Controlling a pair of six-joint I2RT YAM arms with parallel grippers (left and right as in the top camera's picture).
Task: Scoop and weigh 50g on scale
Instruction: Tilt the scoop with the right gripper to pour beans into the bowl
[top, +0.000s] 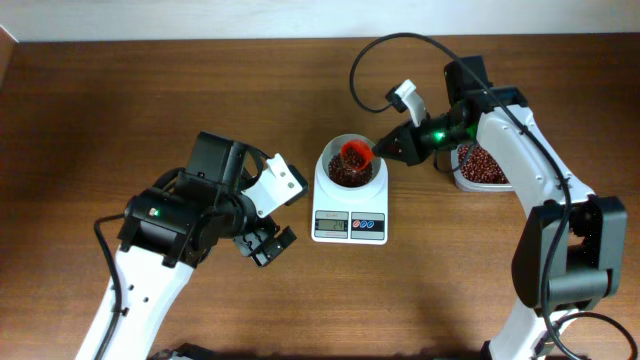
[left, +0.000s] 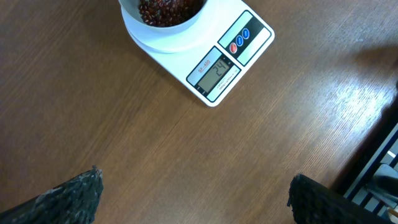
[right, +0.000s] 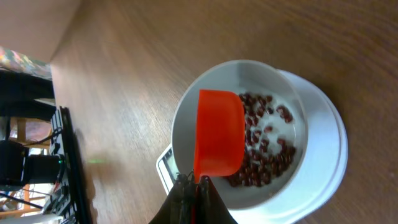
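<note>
The white scale (top: 350, 224) stands mid-table, its grey display (left: 217, 73) lit beside blue and red buttons. Its round white bowl (top: 331, 163) holds red-brown beans (right: 267, 155). My right gripper (top: 378, 152) is shut on the handle of an orange scoop (right: 217, 134), which hangs turned over above the bowl's beans. My left gripper (top: 262, 243) hovers over bare wood left of the scale, open wide with nothing between its dark fingers (left: 68, 198).
A clear tub of red-brown beans (top: 482, 166) sits right of the scale, partly under the right arm. The table's far edge runs along the top of the overhead view. A dark rack (right: 65, 162) shows at the table's side.
</note>
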